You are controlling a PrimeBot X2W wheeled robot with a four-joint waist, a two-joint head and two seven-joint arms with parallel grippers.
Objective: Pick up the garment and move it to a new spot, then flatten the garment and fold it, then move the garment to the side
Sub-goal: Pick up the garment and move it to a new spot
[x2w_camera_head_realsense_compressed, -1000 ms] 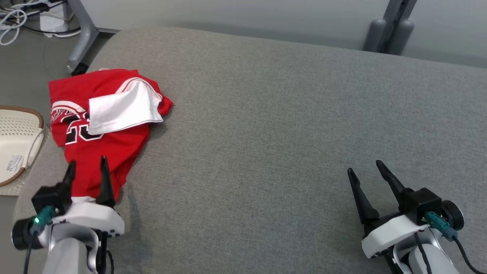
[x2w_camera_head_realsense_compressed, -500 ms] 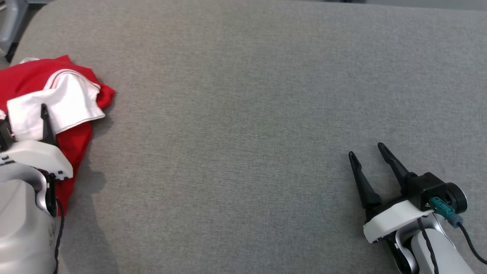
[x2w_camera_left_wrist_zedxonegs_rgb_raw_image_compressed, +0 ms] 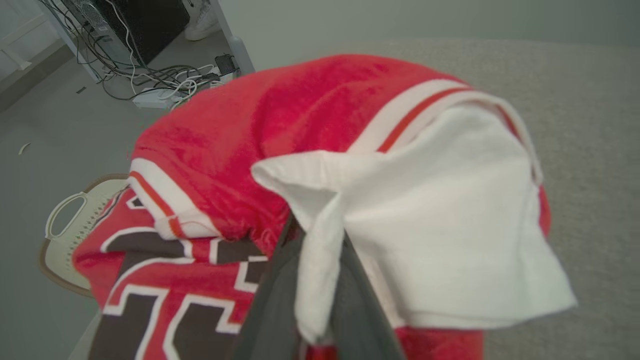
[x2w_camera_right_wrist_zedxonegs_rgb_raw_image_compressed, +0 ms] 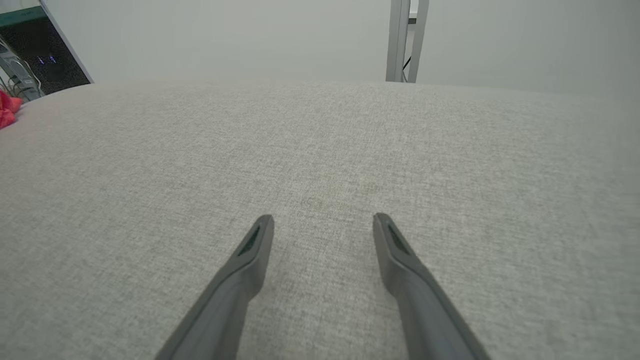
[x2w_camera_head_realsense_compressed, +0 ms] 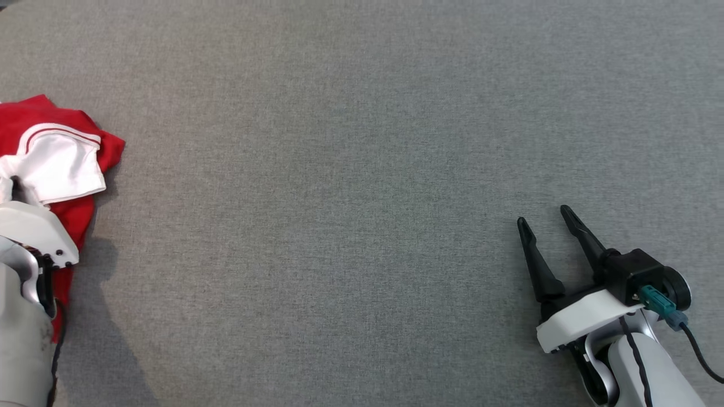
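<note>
The garment (x2w_camera_head_realsense_compressed: 56,164) is a red jersey with white trim, a white inner layer and dark numbers, bunched at the left edge of the grey surface (x2w_camera_head_realsense_compressed: 339,169). In the left wrist view the garment (x2w_camera_left_wrist_zedxonegs_rgb_raw_image_compressed: 325,115) fills the frame, and my left gripper (x2w_camera_left_wrist_zedxonegs_rgb_raw_image_compressed: 316,235) is shut on a fold of its white fabric, which runs down between the two dark fingers. In the head view the left gripper's white housing lies over the garment at the left edge, its fingertips hidden by cloth. My right gripper (x2w_camera_head_realsense_compressed: 543,217) rests open at the lower right, far from the garment, nothing between its fingers (x2w_camera_right_wrist_zedxonegs_rgb_raw_image_compressed: 250,250).
A pale perforated basket (x2w_camera_left_wrist_zedxonegs_rgb_raw_image_compressed: 65,235) sits on the floor beyond the surface's left edge. Cables and a desk leg (x2w_camera_left_wrist_zedxonegs_rgb_raw_image_compressed: 150,85) lie on the floor further back. A grey metal post (x2w_camera_right_wrist_zedxonegs_rgb_raw_image_compressed: 406,40) stands behind the surface's far edge.
The head camera has tilted and turned, shifting the whole picture. My left gripper moved forward onto the garment and shut on its white fold. The right gripper stays open.
</note>
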